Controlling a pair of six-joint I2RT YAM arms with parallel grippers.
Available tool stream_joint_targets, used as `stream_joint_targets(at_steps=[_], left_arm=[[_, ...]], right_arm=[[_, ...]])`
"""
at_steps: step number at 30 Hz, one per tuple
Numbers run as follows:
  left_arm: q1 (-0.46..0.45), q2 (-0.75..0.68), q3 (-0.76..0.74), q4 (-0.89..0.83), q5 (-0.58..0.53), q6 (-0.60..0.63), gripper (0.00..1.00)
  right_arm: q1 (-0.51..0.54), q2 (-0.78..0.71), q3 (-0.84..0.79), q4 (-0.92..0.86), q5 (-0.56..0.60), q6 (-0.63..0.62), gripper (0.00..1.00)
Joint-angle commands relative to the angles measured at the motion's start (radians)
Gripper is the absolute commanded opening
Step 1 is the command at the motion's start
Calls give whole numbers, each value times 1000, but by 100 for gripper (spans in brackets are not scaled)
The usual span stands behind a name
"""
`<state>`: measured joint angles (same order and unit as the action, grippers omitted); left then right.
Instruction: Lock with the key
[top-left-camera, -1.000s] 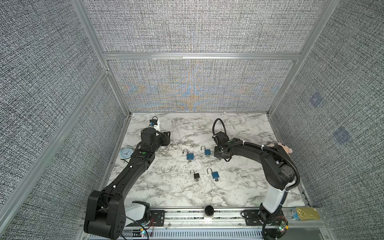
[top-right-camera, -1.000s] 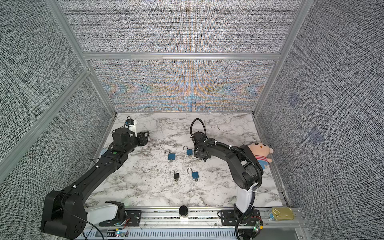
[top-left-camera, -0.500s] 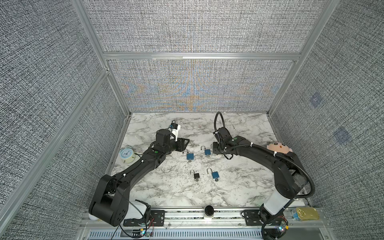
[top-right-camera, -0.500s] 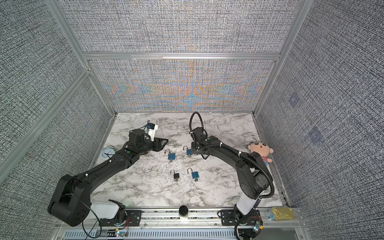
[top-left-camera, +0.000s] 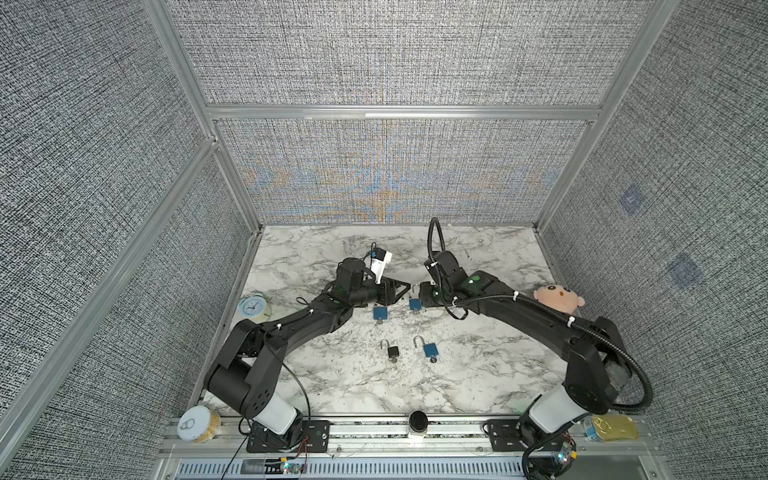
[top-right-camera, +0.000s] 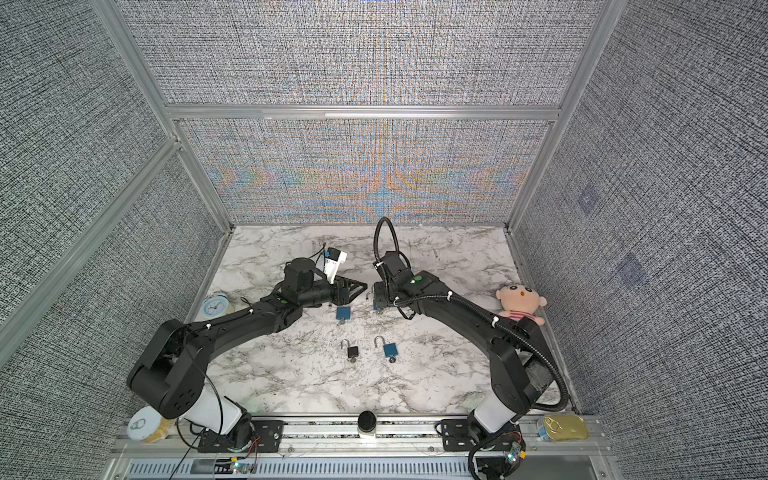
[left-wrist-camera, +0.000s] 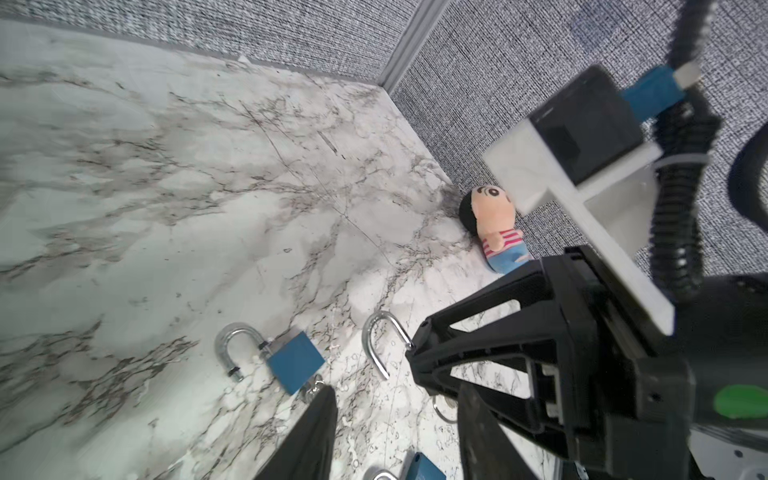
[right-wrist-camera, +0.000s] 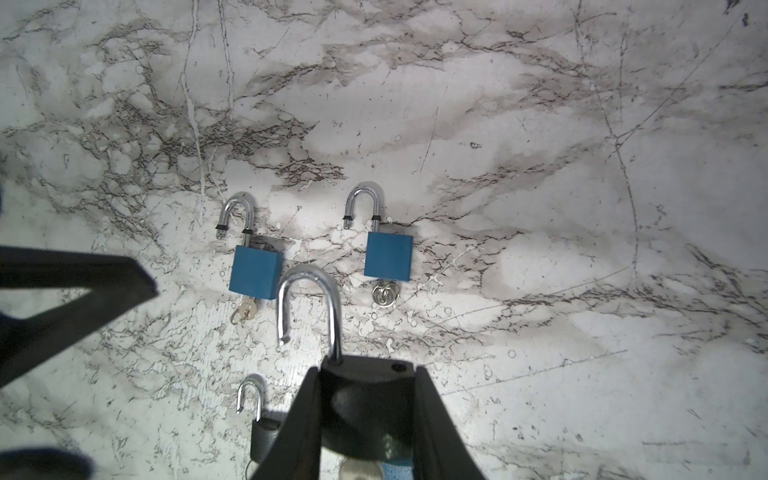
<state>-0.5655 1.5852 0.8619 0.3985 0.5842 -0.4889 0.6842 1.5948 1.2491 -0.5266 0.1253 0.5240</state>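
Note:
My right gripper (right-wrist-camera: 368, 374) is shut on a black padlock (top-left-camera: 414, 304) well above the marble table (top-left-camera: 340, 374). The padlock's open steel shackle (right-wrist-camera: 309, 307) sticks out past the fingertips. A silvery key head (right-wrist-camera: 359, 469) shows under its body. My left gripper (left-wrist-camera: 397, 390) is open and empty. In both top views it faces the right gripper (top-left-camera: 422, 291) a short gap away. Below that gap, a blue padlock (top-left-camera: 380, 312) lies with its shackle open and a key in it.
A second black padlock (top-left-camera: 392, 351) and another blue padlock (top-left-camera: 430, 349) lie nearer the front, shackles open. An alarm clock (top-left-camera: 252, 307) stands by the left wall and a plush doll (top-left-camera: 559, 297) by the right wall. Tins (top-left-camera: 195, 424) (top-left-camera: 615, 428) sit at the front rail.
My left arm has swung from the back left towards the middle and now faces the right gripper. The right gripper has shifted slightly left with the padlock.

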Motion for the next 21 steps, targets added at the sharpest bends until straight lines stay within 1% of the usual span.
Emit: stream_joint_targets(at_steps=[1,8,21], left_arm=[[-1,25,0,104,49,-47,49],[-7,64,3,155,49,-71,47],[-14,114,21,185,62,-86,40]], right_arm=[[5,-13,10,-9,-4,10,24],[14,-18,21,-20,-2,4,24],[25,-9,41,-33,0,1,24]])
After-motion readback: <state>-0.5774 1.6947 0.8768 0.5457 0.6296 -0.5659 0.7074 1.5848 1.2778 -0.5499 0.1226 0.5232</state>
